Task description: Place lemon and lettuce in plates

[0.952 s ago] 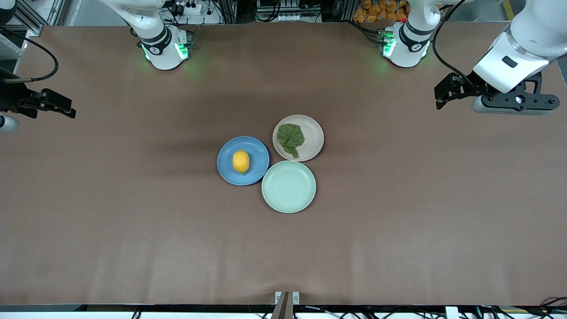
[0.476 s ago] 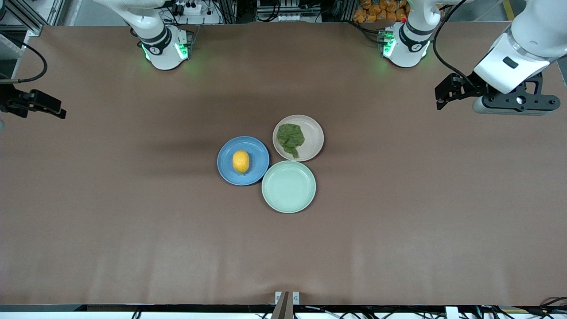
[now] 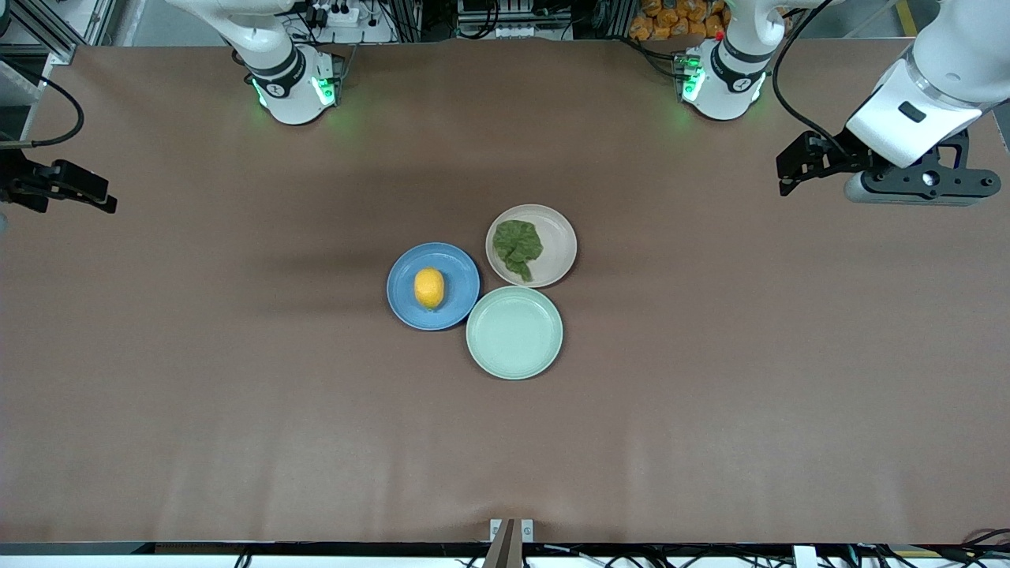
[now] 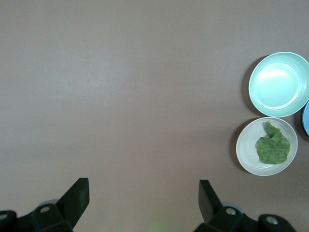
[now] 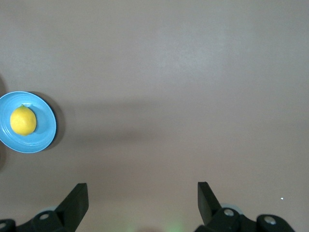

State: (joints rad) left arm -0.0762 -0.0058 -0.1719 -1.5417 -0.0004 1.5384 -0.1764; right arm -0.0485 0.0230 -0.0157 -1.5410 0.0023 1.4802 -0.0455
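Both foods are plated; both arms hang wide and empty at the table's ends, well apart from the dishes.

The right gripper (image 3: 67,189), jaws spread and holding nothing, hangs over its arm's end of the table. Mid-table, the lemon (image 3: 429,288) lies in the blue plate (image 3: 460,272), its long axis running toward the front camera. Near it, the beige-pink plate (image 3: 557,241) holds the lettuce (image 3: 518,246), stem end toward the camera. The mint-green plate (image 3: 514,332), nearest the camera, has nothing in it. The left gripper (image 3: 797,167), also spread and empty, hangs over its own end. No further move looks needed.
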